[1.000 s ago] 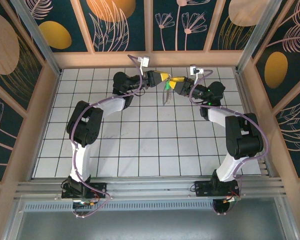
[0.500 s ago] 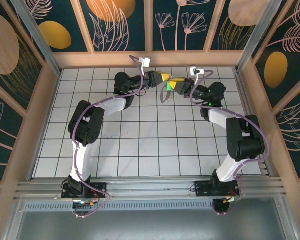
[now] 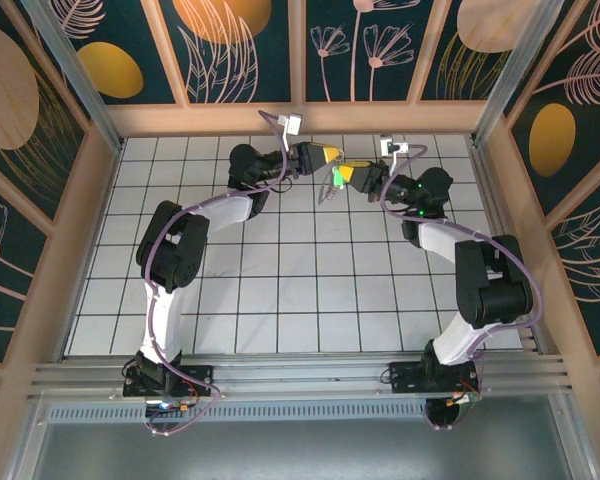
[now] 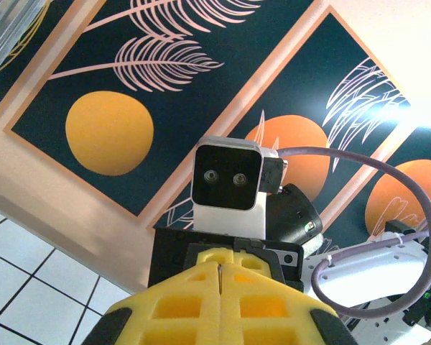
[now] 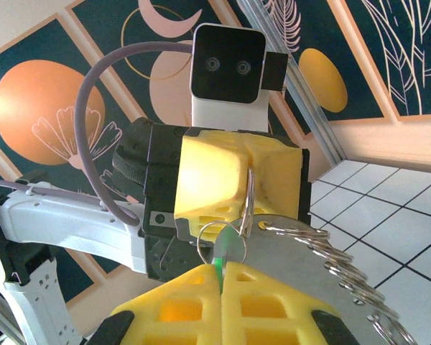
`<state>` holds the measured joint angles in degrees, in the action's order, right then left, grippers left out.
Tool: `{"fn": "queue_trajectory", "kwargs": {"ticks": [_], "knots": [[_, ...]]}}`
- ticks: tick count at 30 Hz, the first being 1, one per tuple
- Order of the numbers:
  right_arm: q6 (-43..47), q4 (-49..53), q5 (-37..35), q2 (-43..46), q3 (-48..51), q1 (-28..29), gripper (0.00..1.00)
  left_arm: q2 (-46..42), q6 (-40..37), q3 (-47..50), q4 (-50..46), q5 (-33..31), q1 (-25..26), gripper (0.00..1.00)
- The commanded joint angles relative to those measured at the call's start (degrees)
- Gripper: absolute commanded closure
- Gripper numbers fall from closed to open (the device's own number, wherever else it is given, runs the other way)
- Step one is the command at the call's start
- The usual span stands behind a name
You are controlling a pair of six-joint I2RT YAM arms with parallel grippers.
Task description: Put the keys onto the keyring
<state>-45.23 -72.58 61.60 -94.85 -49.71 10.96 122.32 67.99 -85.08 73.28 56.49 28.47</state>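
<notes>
The right claw has just pinched shut on the key (left claw clamps the keyring), so threading can start.

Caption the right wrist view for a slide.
Right gripper, shut on the green key, faces the left gripper holding the keyring.

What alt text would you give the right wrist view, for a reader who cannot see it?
The right claw, shut, pinches the green-headed key at the bottom of the view. Facing it, the left claw holds the grey keyring, whose beaded loop runs down to the right. Painted wall panels stand behind.
</notes>
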Motion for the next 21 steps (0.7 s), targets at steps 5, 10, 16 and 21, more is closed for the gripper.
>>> {"fn": "queue_trajectory", "kwargs": {"ticks": [5, 10, 16, 21], "knots": [[2.5, 0.9, 0.0, 1.1, 0.2, 2.4, 1.00, -0.6, -0.8, -1.4, 2.7, -1.4, 0.3, 1.00], [1.8, 1.1, -0.9, -0.8, -1.1, 3.0, 1.00, -0.9, -0.7, -0.9, 3.2, -1.5, 0.3, 1.00], [1.7, 1.5, -2.2, -1.5, -0.5, 2.7, 1.00, -2.2, -1.0, 1.0, 4.1, -2.7, 0.3, 1.00], [1.8, 1.5, -3.3, -0.7, 1.4, 1.6, 1.00, -3.9, -2.2, 3.3, 4.2, -4.1, 0.2, 1.00]]}}
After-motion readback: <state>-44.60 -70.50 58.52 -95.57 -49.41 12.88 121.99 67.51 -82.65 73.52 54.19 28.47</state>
